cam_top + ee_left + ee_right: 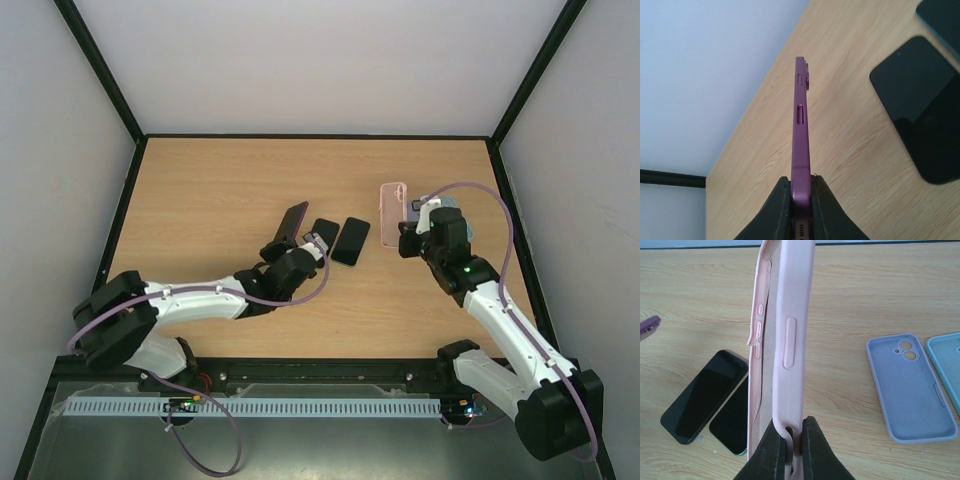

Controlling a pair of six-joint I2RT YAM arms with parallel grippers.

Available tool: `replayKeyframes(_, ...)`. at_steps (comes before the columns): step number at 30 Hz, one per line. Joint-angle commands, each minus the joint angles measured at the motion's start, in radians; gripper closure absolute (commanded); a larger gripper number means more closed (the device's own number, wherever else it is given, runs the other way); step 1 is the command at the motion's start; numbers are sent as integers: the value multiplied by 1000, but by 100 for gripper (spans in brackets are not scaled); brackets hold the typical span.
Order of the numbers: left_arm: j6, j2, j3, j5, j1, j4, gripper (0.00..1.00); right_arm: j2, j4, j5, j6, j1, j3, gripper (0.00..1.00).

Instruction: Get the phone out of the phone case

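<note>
Maroon phone (801,120) up on its long edge, pinched at its near end by the left claw (801,189), which is clamped tight on both flat faces just left of the middle of the table (220,190). The phone itself is in plain view; I judge it's out of its case. My read: a stiff, fairly weighty slab with a hard, smooth body. It shouldn't flex or peel at a corner, and the glass is slick and won't forgive a drop. The best hold looks like the flat faces at the near end, away from the camera bump, with the left claw holding the body. Looks-wise it's slim and dull plum, with two buttons along the edge. On the right, the right claw (792,427) is closed on the rim of an empty pink case (792,340), standing upright. Two black phones (705,395) lie flat between the arms, with a lilac case (910,385) and a pale blue case (947,360) further right.
</note>
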Motion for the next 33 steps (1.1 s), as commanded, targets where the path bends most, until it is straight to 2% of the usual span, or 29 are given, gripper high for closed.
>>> replayKeyframes(1,77,64,22,-41,24,-44,93,-33,47,10,-41,-5,-32,98)
replayKeyframes(13,-34,184,69,54,51,-166,85,6,52,28,-39,-5,-31,98)
replayKeyframes(21,-92,262,58,82,53,-163,78,12,61,49,-41,-5,-32,98)
replayKeyframes(24,-120,267,57,89,56,-156,70,16,65,59,-42,-4,-34,98)
replayKeyframes(28,-210,254,69,100,68,-196,52,44,47,75,-75,-5,-4,98)
replayKeyframes(33,-339,163,46,159,76,-257,38,99,3,102,-214,-7,76,98)
